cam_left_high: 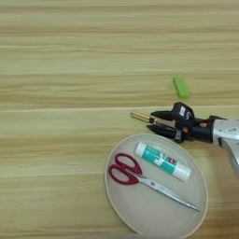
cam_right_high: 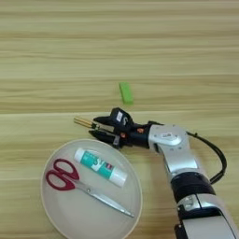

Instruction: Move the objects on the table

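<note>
Plate [cam_right_high: 60,219], round and beige, lies nearest, carrying red-handled scissors [cam_right_high: 70,182] and a white-and-teal glue stick [cam_right_high: 100,166] side by side. Just beyond its rim, the screwdriver [cam_left_high: 140,116] lies between the black jaws of the right gripper [cam_right_high: 96,128], amber handle protruding leftward; they are not clenched on it but open. Farther off rests a green block [cam_right_high: 126,92]. Striped wooden bench [cam_right_high: 46,56] throughout.

One plate [cam_left_high: 200,196], one scissors [cam_left_high: 140,176], one glue stick [cam_left_high: 162,161], one green block [cam_left_high: 180,87], one screwdriver [cam_left_high: 140,116].
</note>
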Robot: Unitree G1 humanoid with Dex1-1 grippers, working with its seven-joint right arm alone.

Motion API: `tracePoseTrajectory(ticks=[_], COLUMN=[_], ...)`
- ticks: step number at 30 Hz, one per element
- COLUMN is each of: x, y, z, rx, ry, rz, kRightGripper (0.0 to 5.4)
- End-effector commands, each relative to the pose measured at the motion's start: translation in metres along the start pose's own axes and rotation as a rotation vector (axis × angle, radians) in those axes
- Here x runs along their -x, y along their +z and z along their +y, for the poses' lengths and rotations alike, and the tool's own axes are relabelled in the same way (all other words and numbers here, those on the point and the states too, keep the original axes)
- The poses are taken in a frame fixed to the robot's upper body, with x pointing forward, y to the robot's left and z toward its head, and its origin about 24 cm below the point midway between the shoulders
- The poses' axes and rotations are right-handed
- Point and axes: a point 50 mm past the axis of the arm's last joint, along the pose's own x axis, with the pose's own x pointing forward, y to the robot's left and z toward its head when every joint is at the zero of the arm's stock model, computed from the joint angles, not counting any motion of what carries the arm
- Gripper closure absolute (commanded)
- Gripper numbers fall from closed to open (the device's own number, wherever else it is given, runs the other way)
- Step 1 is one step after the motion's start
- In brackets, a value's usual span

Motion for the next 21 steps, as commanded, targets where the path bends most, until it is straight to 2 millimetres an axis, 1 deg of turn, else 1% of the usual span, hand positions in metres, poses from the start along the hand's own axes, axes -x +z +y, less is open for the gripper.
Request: tracePoseTrajectory(ticks=[1,8,15,21], x=[0.007,0.009,0.012,0.012], y=[0.032,0.049,0.061,0.059], z=[-0.024,-0.031,-0.042,-0.059], rx=[0.099,0.088,0.068,0.039], ry=[-0.078,-0.133,-0.218,-0.365], rz=[-0.101,-0.226,-0.307,-0.273], kRightGripper=[2.75,2.11,1.28,0.70])
